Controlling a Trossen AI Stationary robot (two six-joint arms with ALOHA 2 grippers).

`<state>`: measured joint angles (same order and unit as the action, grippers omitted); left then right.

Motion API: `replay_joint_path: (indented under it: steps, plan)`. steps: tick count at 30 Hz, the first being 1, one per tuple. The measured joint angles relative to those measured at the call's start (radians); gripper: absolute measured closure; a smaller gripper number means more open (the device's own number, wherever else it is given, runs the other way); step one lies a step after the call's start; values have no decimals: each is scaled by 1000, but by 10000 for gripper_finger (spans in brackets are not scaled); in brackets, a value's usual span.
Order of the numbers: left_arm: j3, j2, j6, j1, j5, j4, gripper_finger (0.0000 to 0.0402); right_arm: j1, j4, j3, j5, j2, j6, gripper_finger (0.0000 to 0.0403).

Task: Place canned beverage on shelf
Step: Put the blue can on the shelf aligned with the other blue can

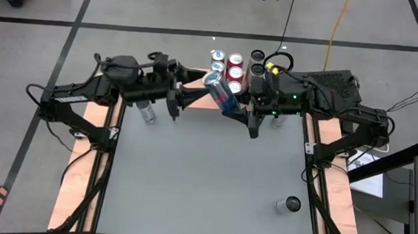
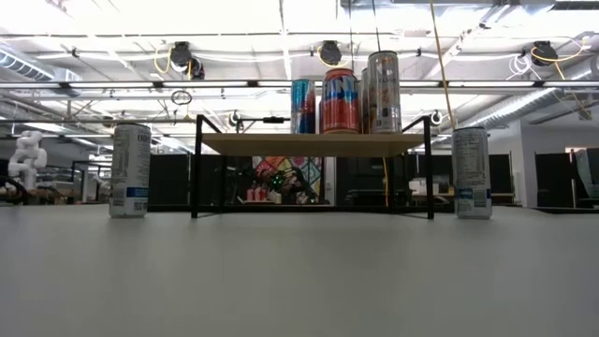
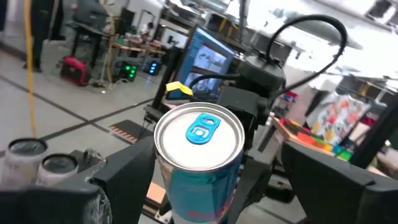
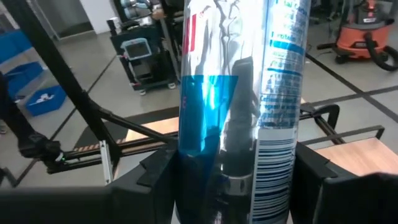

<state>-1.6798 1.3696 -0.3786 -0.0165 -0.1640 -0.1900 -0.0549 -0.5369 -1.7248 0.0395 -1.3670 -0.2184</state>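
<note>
1. The right gripper [image 1: 233, 106] grasps a blue-and-silver can [image 1: 220, 91], which lies tilted in the upper middle of the high view. In the right wrist view the same can [image 4: 239, 106] fills the centre of the frame between the 2 dark fingers [image 4: 158, 180], which press against its sides.
2. The left gripper [image 1: 185, 95] sits just left of that can in the high view, its jaws spread wide and released. In the left wrist view the can's silver lid with a blue tab [image 3: 199, 138] stands at the centre, between the left fingers [image 3: 124, 180] but apart from them.
3. The shelf [image 2: 314, 143], a light wooden top on thin black legs, stands in the middle of the low view. At least 4 cans show on it: a blue one [image 2: 302, 106], a red one [image 2: 340, 100], a tall silver one [image 2: 383, 92] and another partly hidden behind them.
4. In the high view the shelf's cans [image 1: 231, 67] cluster at the top centre, just above the held can.
5. A silver can [image 2: 130, 170] stands on the table at the left of the low view, and another [image 2: 472, 172] at the right.
6. 1 more can [image 1: 288, 205] stands alone at the lower right of the table [image 1: 204, 183] in the high view, well apart from both arms.
</note>
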Motion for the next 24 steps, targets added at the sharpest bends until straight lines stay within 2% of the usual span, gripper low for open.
replay_joint_path:
  steps: [7, 12, 16, 24]
  plan:
    - [0, 3, 33, -49, 46, -1, 54, -38, -7, 0, 87, -1, 9, 215]
    - [0, 3, 75, -86, 192, -2, 63, -57, -6, 0, 159, -1, 22, 214]
    - [0, 3, 85, -107, 261, -2, 73, -74, -6, 0, 227, -1, 20, 214]
    - [0, 19, 133, -111, 316, -14, 78, -89, -6, 0, 258, 0, 22, 214]
